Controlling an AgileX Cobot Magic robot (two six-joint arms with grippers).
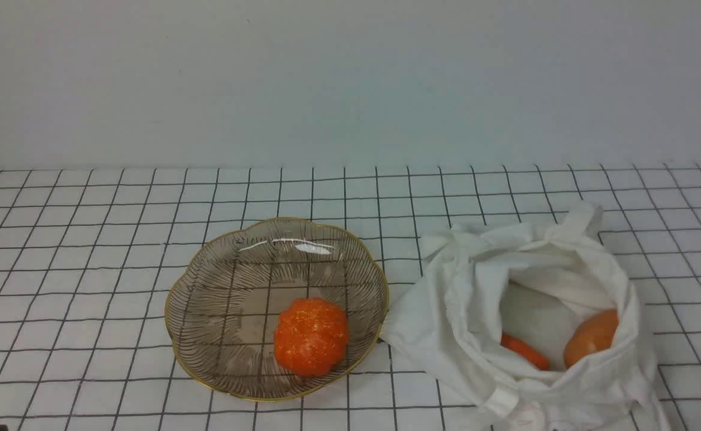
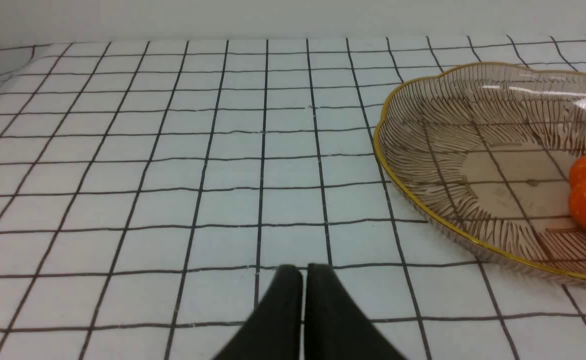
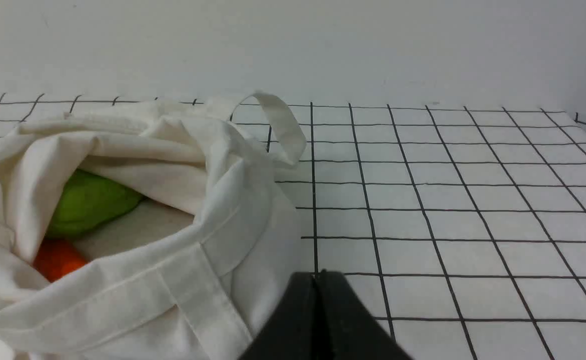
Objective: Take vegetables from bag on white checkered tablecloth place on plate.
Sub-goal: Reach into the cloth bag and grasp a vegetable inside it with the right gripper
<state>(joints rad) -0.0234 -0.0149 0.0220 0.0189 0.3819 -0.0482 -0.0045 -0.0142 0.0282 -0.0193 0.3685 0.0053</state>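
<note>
a white cloth with a thin black grid of squares (image 1: 87, 251) is covering the worktop right up to its far edge at the pale wall. a shallow clear brownish glass plate with a scalloped gold rim (image 1: 230, 299) is sitting about midway between the left and right edges, towards the near edge. a glittery orange ribbed pumpkin (image 1: 311, 336) is resting in the plate's near right part. just beside the plate, towards the near right corner, a soft white cloth bag with strap handles (image 1: 446, 311) is slumping with its mouth open. the vegetables are lying inside it: a long orange carrot (image 1: 524, 351), only partly showing, a smooth orange lump (image 1: 591, 337) against the bag's right wall, and a small green piece (image 3: 90, 202) tucked under a fold. the left gripper (image 2: 303, 270) is hovering over bare cloth near the plate, its black fingers pressed together and carrying nothing. the right gripper (image 3: 318, 275) is hanging just beside the bag, likewise closed and empty.
</note>
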